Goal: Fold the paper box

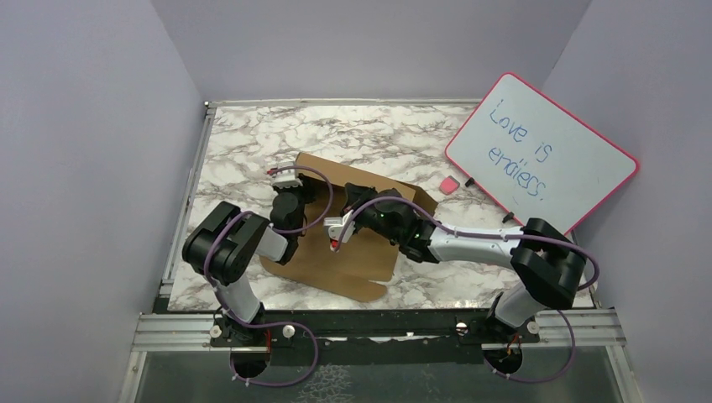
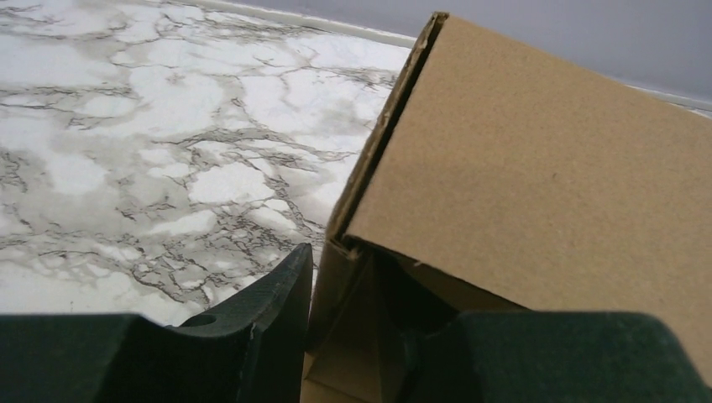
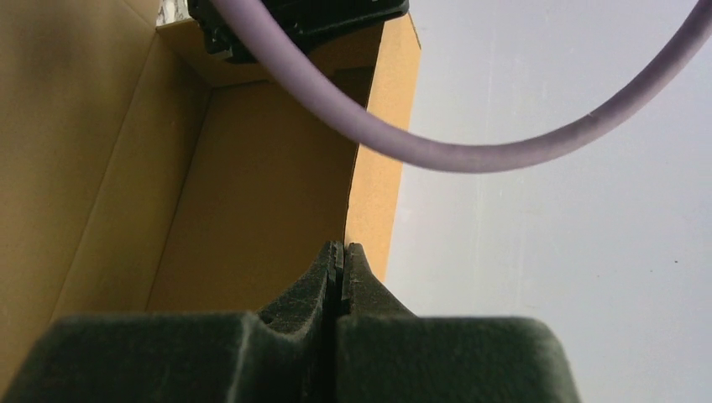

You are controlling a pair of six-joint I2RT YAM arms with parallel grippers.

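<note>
The paper box (image 1: 336,262) is brown cardboard, partly folded, lying in the middle of the marble table with its far walls raised. My left gripper (image 1: 295,201) is at the box's left side. In the left wrist view the box's (image 2: 537,168) side wall stands between the fingers (image 2: 277,294) of the left gripper (image 2: 357,294), one finger outside and the other inside under a flap, closed on it. My right gripper (image 1: 336,239) reaches into the box from the right. The right wrist view shows the right gripper (image 3: 342,245) shut on the edge of a raised wall (image 3: 252,193).
A pink-rimmed whiteboard (image 1: 541,151) with blue writing leans at the back right, and a small pink eraser (image 1: 449,185) lies beside it. The left arm's purple cable (image 3: 437,155) crosses the right wrist view. Grey walls enclose the table (image 1: 252,134).
</note>
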